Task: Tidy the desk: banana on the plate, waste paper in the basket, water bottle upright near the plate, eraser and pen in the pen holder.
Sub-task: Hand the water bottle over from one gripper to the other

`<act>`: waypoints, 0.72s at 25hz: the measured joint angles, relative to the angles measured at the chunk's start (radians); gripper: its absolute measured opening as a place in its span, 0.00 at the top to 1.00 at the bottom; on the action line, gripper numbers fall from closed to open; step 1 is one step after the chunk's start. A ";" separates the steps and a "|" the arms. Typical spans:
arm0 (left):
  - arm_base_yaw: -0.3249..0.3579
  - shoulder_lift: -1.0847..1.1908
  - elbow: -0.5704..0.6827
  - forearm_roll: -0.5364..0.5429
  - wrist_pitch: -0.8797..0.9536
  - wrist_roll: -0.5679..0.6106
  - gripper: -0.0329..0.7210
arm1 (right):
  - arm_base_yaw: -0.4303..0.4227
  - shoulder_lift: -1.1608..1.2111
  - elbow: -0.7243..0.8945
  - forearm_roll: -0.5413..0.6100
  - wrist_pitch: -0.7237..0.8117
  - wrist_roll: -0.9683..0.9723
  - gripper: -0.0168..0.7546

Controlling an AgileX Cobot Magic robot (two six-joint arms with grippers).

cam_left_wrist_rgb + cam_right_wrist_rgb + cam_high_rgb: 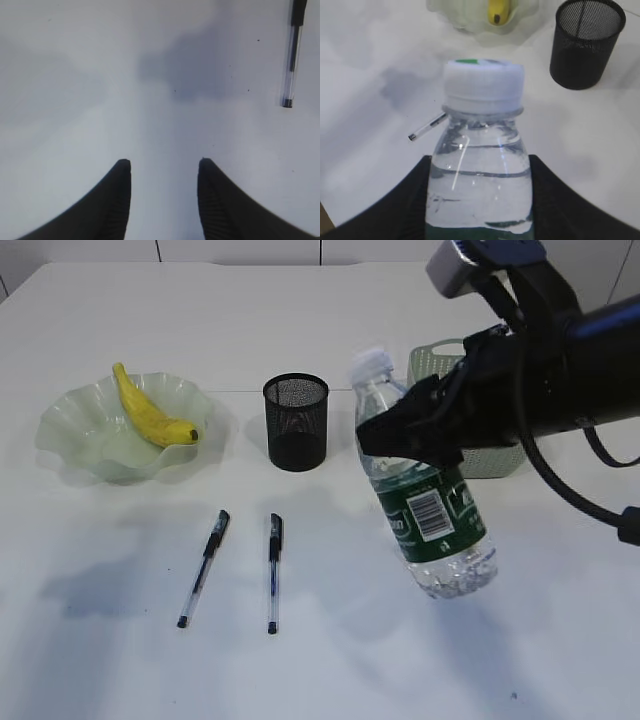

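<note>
On the right of the white table [300, 660], the right gripper [400, 435] grasps the water bottle [425, 510] at its shoulder, a black finger [395, 205] pressed to each side of the clear plastic below the white cap [483, 82]; the bottle is tilted, cap toward the back left and base nearer the camera (whether the base touches the table cannot be told). Behind the arm sits the pale green basket [435, 360], mostly hidden. The black mesh pen holder [296, 422] stands upright near the middle, apart from the bottle. At the left, the banana [150, 412] lies in the wavy translucent plate [70, 430]. Two pens lie on the table in front of the holder, side by side but apart: the left pen [204, 568] angled slightly, the right pen [273, 572] nearly straight. The left gripper [164, 172] hangs over bare table, its jaws parted with nothing between them; one pen's end shows at the upper right of its wrist view.
</note>
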State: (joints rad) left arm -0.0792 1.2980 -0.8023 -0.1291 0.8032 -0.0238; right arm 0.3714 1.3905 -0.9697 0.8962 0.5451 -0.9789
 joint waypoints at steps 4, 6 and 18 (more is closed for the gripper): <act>0.000 0.000 0.000 0.000 -0.002 0.000 0.56 | 0.000 0.000 0.002 0.272 0.000 -0.257 0.49; 0.000 0.000 0.000 -0.002 -0.006 0.000 0.56 | 0.000 0.000 0.002 0.424 0.002 -0.409 0.49; 0.000 0.000 0.000 -0.012 -0.038 0.000 0.56 | 0.002 0.081 -0.008 0.850 0.202 -0.806 0.49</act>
State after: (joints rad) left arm -0.0792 1.2980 -0.8023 -0.1411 0.7647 -0.0238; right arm 0.3730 1.4713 -0.9778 1.7462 0.7476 -1.7846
